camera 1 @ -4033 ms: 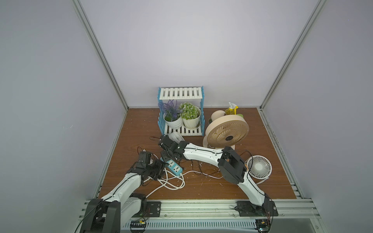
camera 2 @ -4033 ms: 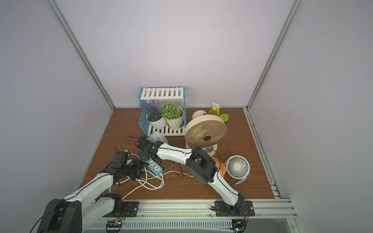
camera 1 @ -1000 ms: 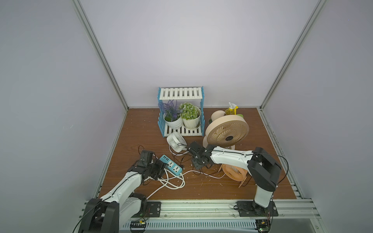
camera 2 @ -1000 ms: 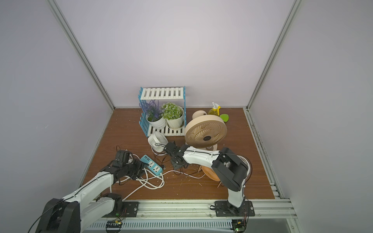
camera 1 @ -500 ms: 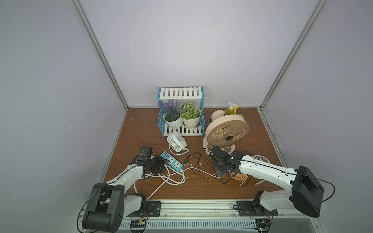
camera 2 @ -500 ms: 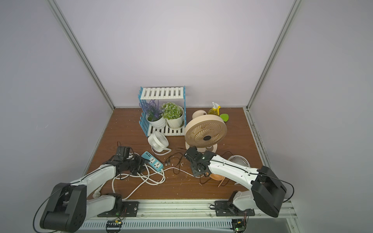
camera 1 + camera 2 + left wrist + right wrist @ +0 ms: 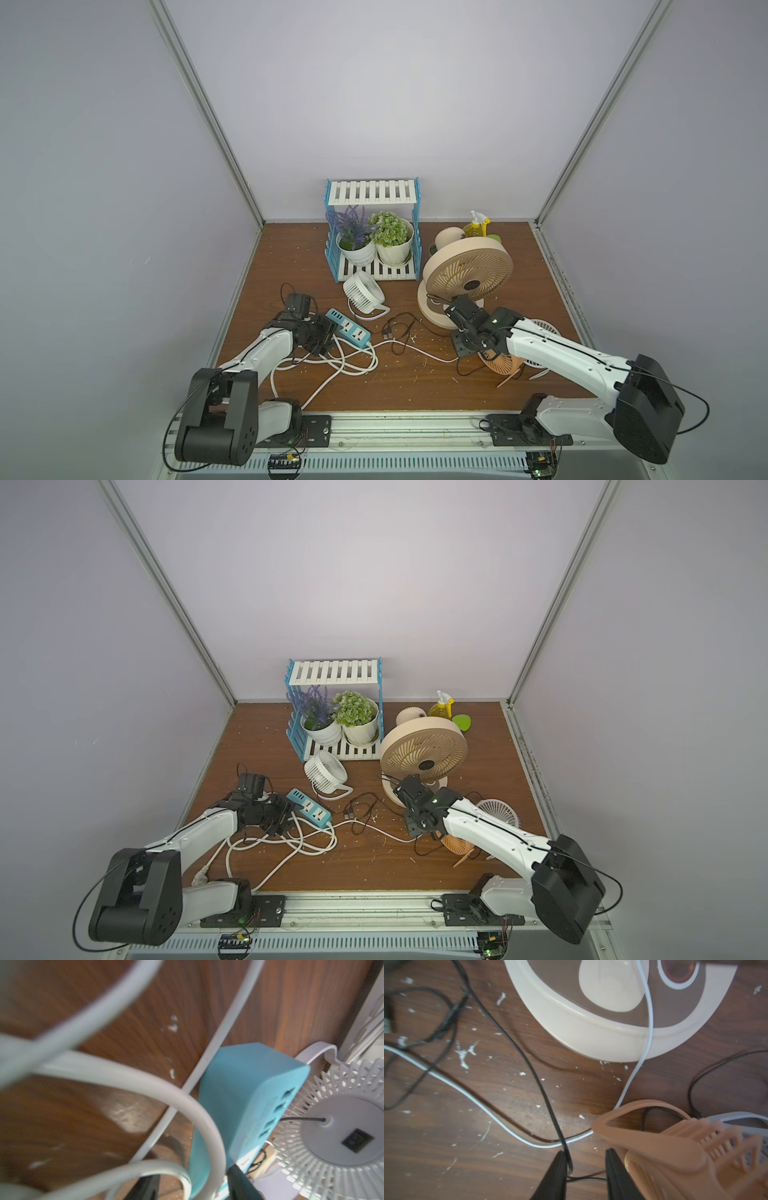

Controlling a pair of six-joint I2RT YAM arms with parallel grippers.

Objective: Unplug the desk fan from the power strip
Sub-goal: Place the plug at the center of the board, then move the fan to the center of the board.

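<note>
Right fingers [image 7: 554,1178] stand part open with a black cable [image 7: 548,1105] slack between them, gripping nothing, likely because the USB plug [image 7: 387,333] lies free, while left fingers [image 7: 241,1182] loosely straddle the power strip [image 7: 348,328] on the tabletop [image 7: 291,257] to brace it.

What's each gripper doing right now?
Left gripper: open, straddling the end of the power strip, with a gap showing on one side.
Right gripper: open, holding nothing; a thin black cable passes between, unpinched.
</note>
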